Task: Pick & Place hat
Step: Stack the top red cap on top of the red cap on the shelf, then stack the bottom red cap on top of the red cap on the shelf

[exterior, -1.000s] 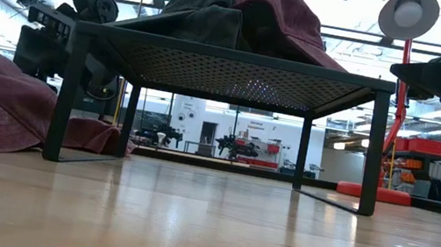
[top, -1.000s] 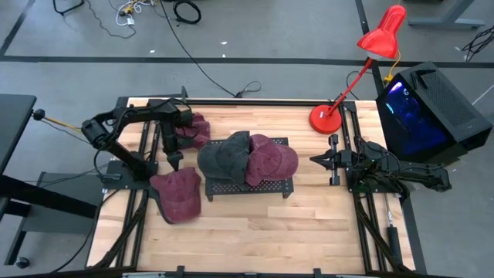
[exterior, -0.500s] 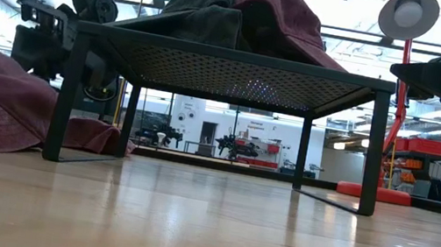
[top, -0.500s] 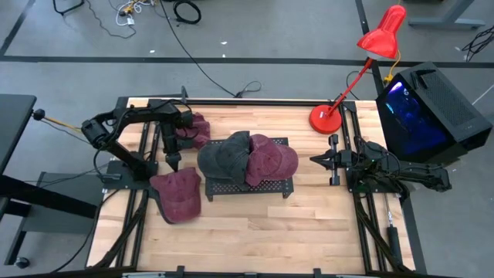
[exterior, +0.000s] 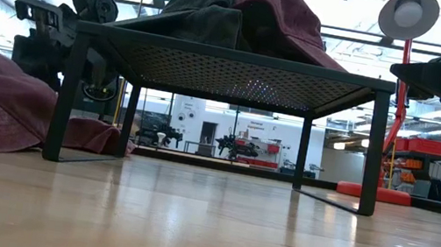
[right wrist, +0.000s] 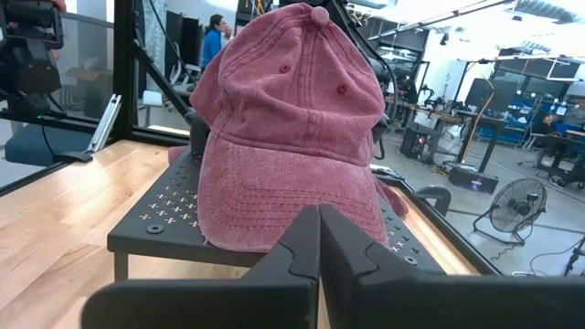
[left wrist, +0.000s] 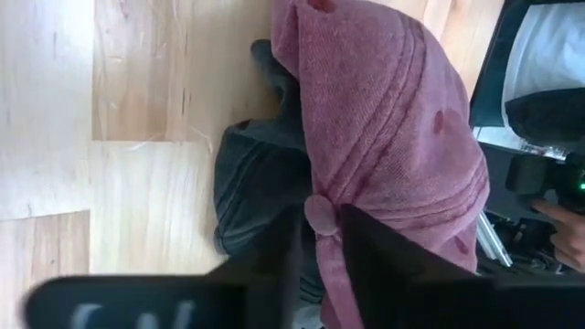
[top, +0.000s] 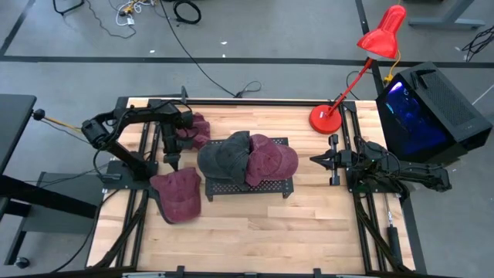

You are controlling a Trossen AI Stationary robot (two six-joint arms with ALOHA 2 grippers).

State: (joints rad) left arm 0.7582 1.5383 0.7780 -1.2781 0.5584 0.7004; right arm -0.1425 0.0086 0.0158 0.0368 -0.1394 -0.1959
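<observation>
The left gripper (top: 174, 160) pinches the crown of the maroon hat (top: 179, 193) lying beside the black rack (top: 248, 188) — presumably to lift it there — while the right gripper (top: 315, 160) waits, clenched empty.

Left gripper (left wrist: 318, 247) fingertips blur against a maroon hat (left wrist: 384, 128); grip unclear.

My overhead camera straight down on table (top: 255, 239), low one level across it, wrist cameras close, rack (exterior: 231, 59) shared.
</observation>
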